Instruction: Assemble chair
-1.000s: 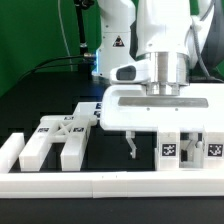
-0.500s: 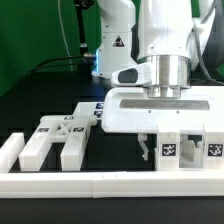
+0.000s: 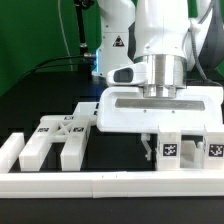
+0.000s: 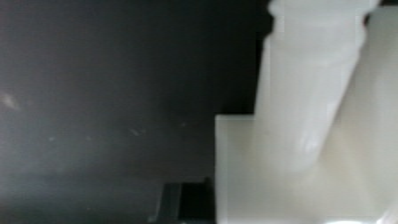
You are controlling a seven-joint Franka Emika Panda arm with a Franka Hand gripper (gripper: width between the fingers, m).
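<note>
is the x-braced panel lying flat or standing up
Lying flat: the X-braced panel rests on the black table with its X face turned up, at the exterior view's left.

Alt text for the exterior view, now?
The end effector of a white robot arm hangs shut beside white blocky chair pieces with black-and-white tags at the exterior view's right. A white X-braced flat panel lies at the view's left on the black table, behind a white border rail.
</note>
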